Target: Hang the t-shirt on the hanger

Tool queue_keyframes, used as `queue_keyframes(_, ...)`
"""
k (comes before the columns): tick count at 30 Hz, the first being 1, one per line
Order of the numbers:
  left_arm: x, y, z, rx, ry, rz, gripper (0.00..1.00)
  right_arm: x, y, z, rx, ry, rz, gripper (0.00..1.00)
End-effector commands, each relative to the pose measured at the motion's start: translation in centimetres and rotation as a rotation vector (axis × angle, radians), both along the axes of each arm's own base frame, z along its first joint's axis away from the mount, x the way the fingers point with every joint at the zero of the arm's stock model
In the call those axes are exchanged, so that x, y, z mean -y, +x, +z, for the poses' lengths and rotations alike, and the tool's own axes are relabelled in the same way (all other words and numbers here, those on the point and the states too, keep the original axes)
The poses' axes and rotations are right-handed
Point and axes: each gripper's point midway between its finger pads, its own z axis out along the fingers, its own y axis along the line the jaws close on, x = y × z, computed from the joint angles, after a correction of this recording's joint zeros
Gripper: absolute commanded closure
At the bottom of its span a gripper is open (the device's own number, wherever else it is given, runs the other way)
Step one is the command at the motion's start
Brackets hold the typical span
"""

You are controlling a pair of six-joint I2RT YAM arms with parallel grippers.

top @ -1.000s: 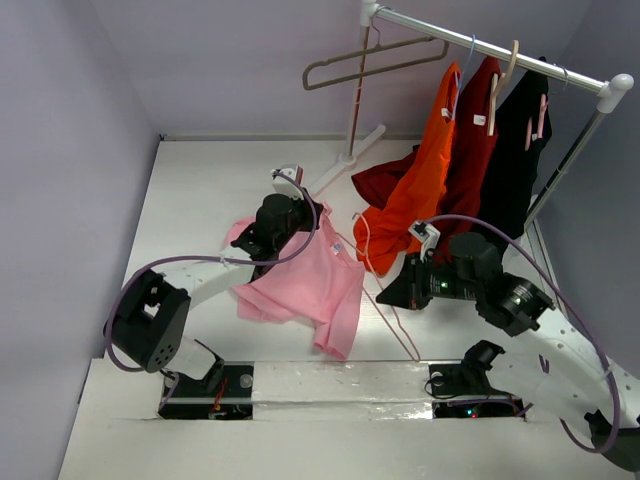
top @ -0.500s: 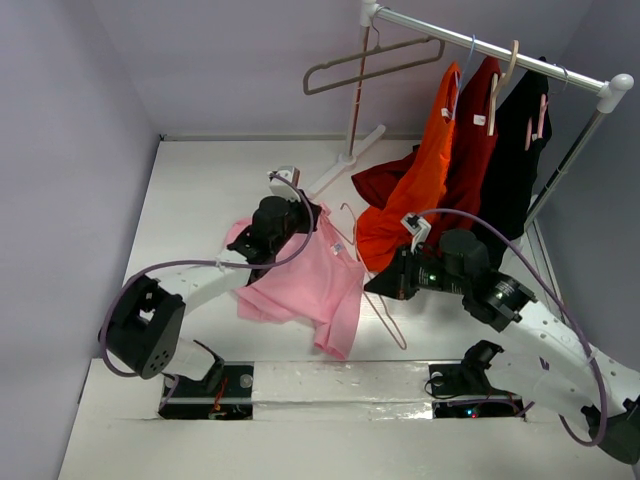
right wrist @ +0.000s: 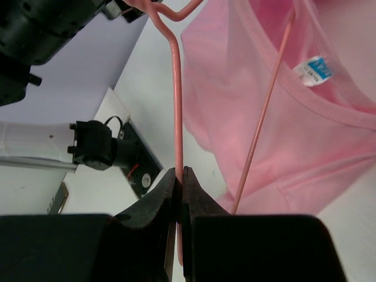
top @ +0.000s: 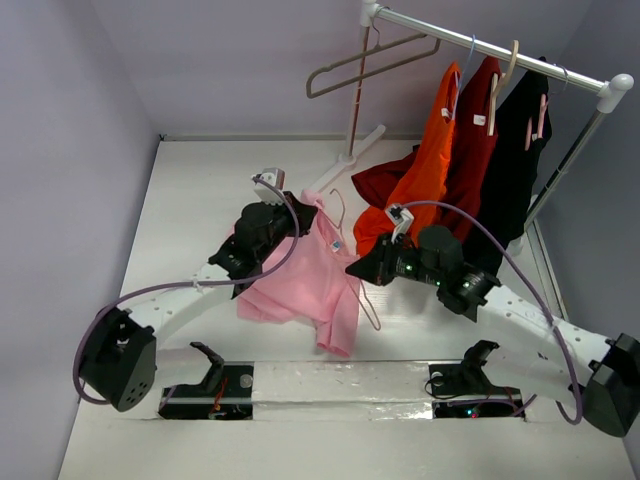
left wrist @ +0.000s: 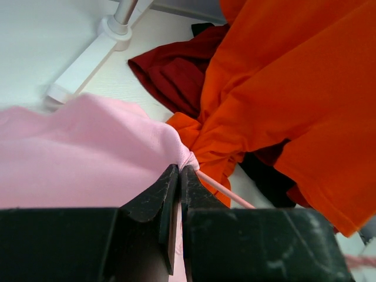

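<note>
The light pink t-shirt (top: 310, 285) lies bunched on the table with its neck lifted. My left gripper (top: 300, 207) is shut on a pinch of its fabric near the neck, seen in the left wrist view (left wrist: 180, 169). My right gripper (top: 356, 270) is shut on the thin pale pink hanger (top: 371, 311), gripping one wire arm (right wrist: 176, 88) in the right wrist view (right wrist: 179, 171). The hanger's other arm runs into the shirt's neck opening beside the blue label (right wrist: 317, 69). The shirt fills the upper right of the right wrist view (right wrist: 305, 129). A stretch of hanger wire (left wrist: 226, 192) shows just past the left fingertips.
A clothes rack stands at the back right, its white foot (top: 345, 165) on the table. An orange shirt (top: 420, 185), a dark red shirt (top: 475, 150) and a black garment (top: 515, 170) hang there. A grey-beige hanger (top: 370, 60) hangs at its left end.
My right gripper has carried the hanger left and farther back, up to the shirt's neck. My left gripper has risen a little with the pinched fabric.
</note>
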Motion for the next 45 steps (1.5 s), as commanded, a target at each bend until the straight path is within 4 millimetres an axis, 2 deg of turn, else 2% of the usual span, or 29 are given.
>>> queue_keyframes(1, 0.0, -1.4, 3.2, 0.050, -0.072, -0.028, 1.00, -1.9, 1.9, 3.9, 0.166, 0.112, -0.010, 1.00)
queue_keyframes(2, -0.2, -1.7, 3.2, 0.043, -0.071, -0.027, 1.00, -2.3, 2.6, 3.4, 0.168, 0.099, -0.018, 1.00)
queue_keyframes(3, 0.0, -2.1, 3.6, 0.047, -0.078, -0.036, 1.00, -2.8, 2.8, 3.5, 0.181, 0.102, -0.019, 1.00)
queue_keyframes(4, -0.2, -2.3, 3.9, 0.048, -0.083, -0.033, 1.00, -2.8, 3.8, 4.1, 0.215, 0.113, -0.057, 1.00)
queue_keyframes(5, -0.2, -2.9, 4.6, 0.060, -0.098, -0.040, 1.00, -3.4, 4.1, 3.6, 0.229, 0.099, -0.060, 1.00)
queue_keyframes(7, -0.5, -3.4, 5.3, 0.062, -0.114, -0.038, 1.00, -4.1, 4.9, 5.0, 0.293, 0.136, -0.086, 1.00)
queue_keyframes(13, -0.9, -5.2, 10.3, 0.130, -0.160, -0.067, 1.00, -6.8, 7.0, 6.2, 0.406, 0.174, -0.110, 1.00)
queue_keyframes(17, -1.3, -6.2, 12.0, 0.143, -0.166, -0.076, 1.00, -7.9, 7.9, 7.9, 0.479, 0.211, -0.101, 1.00)
queue_keyframes(20, -2.1, -6.7, 11.9, 0.132, -0.158, -0.059, 1.00, -8.6, 7.9, 8.8, 0.504, 0.242, -0.078, 1.00)
queue_keyframes(24, -2.8, -7.0, 10.5, 0.093, -0.138, -0.033, 1.00, -8.8, 8.2, 9.9, 0.550, 0.294, -0.092, 1.00)
queue_keyframes(26, -3.0, -7.0, 10.0, 0.078, -0.130, -0.025, 1.00, -8.7, 8.6, 11.0, 0.592, 0.330, -0.119, 1.00)
queue_keyframes(27, -3.4, -6.8, 9.4, 0.062, -0.115, 0.000, 1.00, -9.0, 8.9, 10.9, 0.596, 0.328, -0.118, 1.00)
queue_keyframes(28, -3.7, -6.7, 9.1, 0.055, -0.106, 0.016, 1.00, -9.2, 8.9, 11.9, 0.619, 0.350, -0.115, 1.00)
queue_keyframes(29, -4.0, -6.7, 9.0, 0.047, -0.097, 0.031, 1.00, -9.4, 8.7, 12.0, 0.624, 0.358, -0.101, 1.00)
queue_keyframes(30, -4.4, -6.6, 9.2, 0.051, -0.092, 0.051, 0.95, -9.5, 8.6, 12.1, 0.626, 0.369, -0.094, 1.00)
queue_keyframes(31, -4.6, -6.7, 9.6, 0.059, -0.092, 0.056, 0.78, -9.4, 8.5, 12.5, 0.637, 0.389, -0.091, 1.00)
queue_keyframes(33, -5.2, -6.7, 11.0, 0.088, -0.092, 0.076, 0.63, -9.3, 8.1, 11.8, 0.624, 0.395, -0.084, 1.00)
queue_keyframes(34, -5.3, -6.7, 11.5, 0.099, -0.093, 0.081, 0.51, -9.1, 7.9, 12.1, 0.632, 0.410, -0.086, 1.00)
queue_keyframes(36, -5.9, -6.4, 13.0, 0.129, -0.092, 0.109, 0.43, -8.8, 7.6, 11.4, 0.627, 0.408, -0.084, 1.00)
queue_keyframes(39, -6.4, -5.9, 14.9, 0.159, -0.114, 0.150, 0.40, -8.4, 7.1, 11.2, 0.633, 0.403, -0.076, 1.00)
queue_keyframes(45, -5.8, -4.9, 17.3, 0.173, -0.215, 0.168, 0.45, -7.5, 6.5, 10.3, 0.634, 0.387, -0.077, 1.00)
